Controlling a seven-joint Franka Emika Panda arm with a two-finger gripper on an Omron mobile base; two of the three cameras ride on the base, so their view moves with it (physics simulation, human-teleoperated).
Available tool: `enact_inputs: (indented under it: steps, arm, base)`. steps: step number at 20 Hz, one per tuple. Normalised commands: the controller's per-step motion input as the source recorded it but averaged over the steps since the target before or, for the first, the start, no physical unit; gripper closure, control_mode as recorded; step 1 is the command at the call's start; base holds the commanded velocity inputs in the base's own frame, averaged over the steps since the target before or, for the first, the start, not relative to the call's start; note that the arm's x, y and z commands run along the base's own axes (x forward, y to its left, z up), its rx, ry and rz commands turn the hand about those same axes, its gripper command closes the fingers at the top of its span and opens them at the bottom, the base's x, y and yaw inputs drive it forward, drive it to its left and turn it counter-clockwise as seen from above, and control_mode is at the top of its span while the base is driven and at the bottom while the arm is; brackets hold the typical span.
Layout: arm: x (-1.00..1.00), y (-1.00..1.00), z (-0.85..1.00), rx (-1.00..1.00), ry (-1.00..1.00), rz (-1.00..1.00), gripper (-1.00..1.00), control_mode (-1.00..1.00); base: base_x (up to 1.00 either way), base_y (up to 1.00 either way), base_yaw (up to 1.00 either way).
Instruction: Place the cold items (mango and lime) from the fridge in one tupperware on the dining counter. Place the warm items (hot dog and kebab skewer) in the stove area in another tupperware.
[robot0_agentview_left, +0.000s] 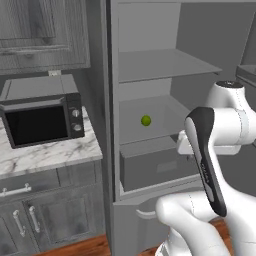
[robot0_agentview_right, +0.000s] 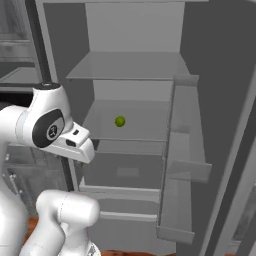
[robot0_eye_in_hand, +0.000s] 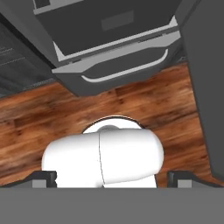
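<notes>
Inside, lime (robot0_agentview_left: 145, 120) alone on fridge (robot0_agentview_left: 150, 65) shelf — microwave (robot0_agentview_left: 42, 117) left, gripper (robot0_eye_in_hand: 112, 178) spread wide

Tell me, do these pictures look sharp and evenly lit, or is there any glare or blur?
Left base view: soft, slightly blurry render, flat light, and the lime has no clear shadow on its fridge shelf. Right base view: same haze, dim grey interior, no glare. Hand view: crisper, with the wooden floor grain clear and the fridge front dark above it.

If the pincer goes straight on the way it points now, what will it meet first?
Probably the wooden floor before the open fridge; the open pincer points down. Depth is unclear.
</notes>
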Motion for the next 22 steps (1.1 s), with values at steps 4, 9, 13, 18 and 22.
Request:
enact_inputs:
  steps: [4, 9, 13, 18, 22]
  arm:
    - [0.0, 0.0, 0.0, 0.0, 0.0, 0.0, -1.0, 1.0]
    - [0.64, -0.1, -0.09, 0.0, -0.28, 0.0, -1.0, -1.0]
    - [1.0, -0.02, -0.12, 0.0, -0.15, 0.0, -1.0, -1.0]
    - [1.0, 0.04, -0.05, 0.0, -0.11, 0.01, -1.0, -1.0]
    - [1.0, -0.01, -0.11, -0.01, -0.25, 0.0, -1.0, -1.0]
  base:
    - [0.26, -0.31, 0.0]
    - [0.0, 0.0, 0.0]
    - [0.0, 0.0, 0.0]
    - [0.0, 0.0, 0.0]
    - [0.0, 0.0, 0.0]
